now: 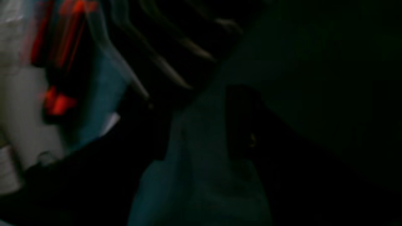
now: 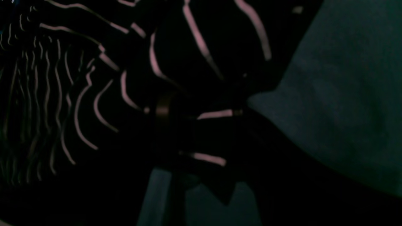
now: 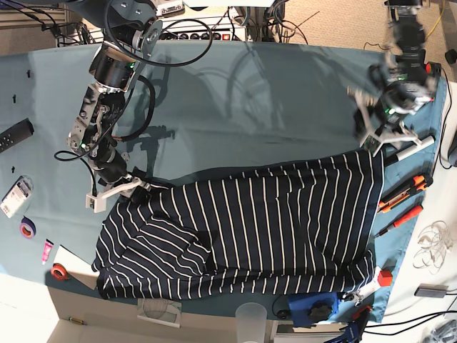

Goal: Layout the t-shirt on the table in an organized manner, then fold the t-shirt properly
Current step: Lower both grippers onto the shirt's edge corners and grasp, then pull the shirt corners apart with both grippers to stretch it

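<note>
Left tool (image 3: 376,136) hangs spread just above the t-shirt (image 3: 250,236) corner; right tool (image 3: 118,189) is open around its opposite edge.

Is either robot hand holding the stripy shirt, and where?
Neither yet: the right hand is part open around the t-shirt's top corner. The left hand is open, holding nothing.

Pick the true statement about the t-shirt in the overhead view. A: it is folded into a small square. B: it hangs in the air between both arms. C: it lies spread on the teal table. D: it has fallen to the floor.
C: the t-shirt lies spread wide on the table.
</note>
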Robot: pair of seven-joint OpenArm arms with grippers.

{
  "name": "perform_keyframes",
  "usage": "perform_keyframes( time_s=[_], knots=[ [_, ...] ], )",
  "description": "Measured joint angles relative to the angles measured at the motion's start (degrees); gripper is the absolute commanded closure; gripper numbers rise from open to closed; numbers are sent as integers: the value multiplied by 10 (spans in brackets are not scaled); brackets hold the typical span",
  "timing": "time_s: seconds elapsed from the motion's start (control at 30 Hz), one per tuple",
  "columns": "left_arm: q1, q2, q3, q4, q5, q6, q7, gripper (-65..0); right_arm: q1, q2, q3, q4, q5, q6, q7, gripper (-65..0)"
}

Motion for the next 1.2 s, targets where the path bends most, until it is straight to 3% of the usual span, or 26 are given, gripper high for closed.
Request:
perform_keyframes(
  time_s=[0.07,0.23,0.33,0.43,0.5,0.7,0.8,0.9,1.07,1.2],
  knots=[
    [-6,0,23,-1,38,27,-1,-284,0,0,0,0,-10,4,0,-242],
    [-50,-2,82,-46,82,17,-15,-284,0,0,0,1,-11,6,0,-242],
    [-85,-3,108,-90,92,57,-24,-284,0,0,0,1,-11,6,0,-238],
    [-106,-3,112,-122,89,77,-38,-279,0,0,0,1,-14,0,0,-103],
    [-115,-3,112,-135,88,77,-37,-239,0,3,1,1,-17,-1,-2,-5],
    [-116,0,113,-135,86,79,23,-3,-1,32,-2,34,-22,-2,-65,0],
    [-116,0,114,-134,89,116,59,0,-11,53,-2,84,-27,-11,-124,0],
    [-112,0,114,-121,94,155,105,0,-14,71,1,132,18,6,-158,0],
    [-103,0,114,-89,90,154,149,0,-10,82,5,187,78,11,-199,0],
    [-100,0,115,-59,83,151,193,0,-14,85,49,194,113,26,-220,0]
  ],
)
